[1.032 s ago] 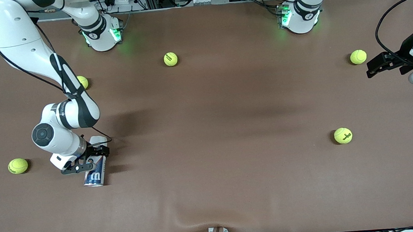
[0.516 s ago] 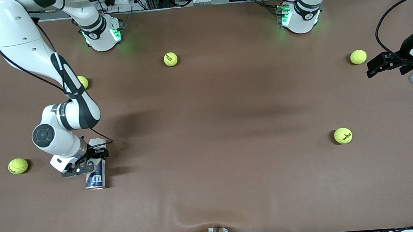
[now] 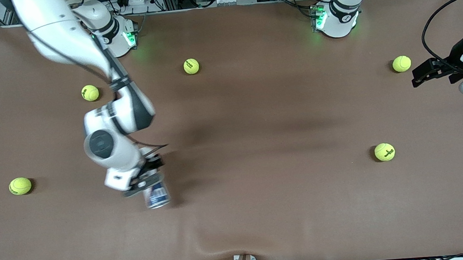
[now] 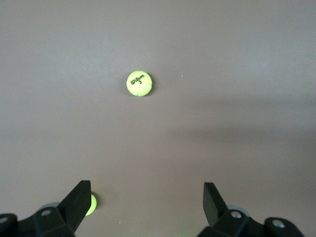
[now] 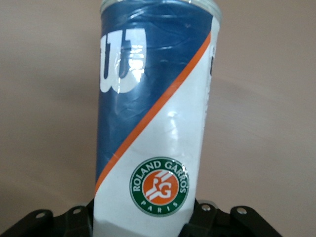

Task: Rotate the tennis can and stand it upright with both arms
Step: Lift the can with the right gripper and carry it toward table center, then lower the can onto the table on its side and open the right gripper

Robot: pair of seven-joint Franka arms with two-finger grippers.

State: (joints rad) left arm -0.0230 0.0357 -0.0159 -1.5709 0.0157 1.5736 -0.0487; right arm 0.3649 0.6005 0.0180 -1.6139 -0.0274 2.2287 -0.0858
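Observation:
The tennis can (image 3: 156, 193), a tube with a navy and white label and a silver rim, is held by my right gripper (image 3: 146, 179), which is shut on its white end. The can hangs tilted just over the brown table, its rim end toward the front camera. In the right wrist view the can (image 5: 153, 113) fills the frame, its white "W" on the navy part and a round Roland Garros badge near the right gripper (image 5: 143, 222). My left gripper (image 3: 417, 75) waits open over the table's left-arm end; the left gripper (image 4: 146, 197) has nothing between its fingers.
Several yellow-green tennis balls lie scattered: one (image 3: 191, 65) between the bases, one (image 3: 89, 92) beside the right arm, one (image 3: 20, 186) at the right arm's end, one (image 3: 384, 152) and one (image 3: 401, 63) beside the left gripper. A tennis ball (image 4: 138, 83) shows under the left wrist.
My right gripper shut on the can where it lay, then the arm swung toward the table's middle, carrying the can with it. The left arm has not moved.

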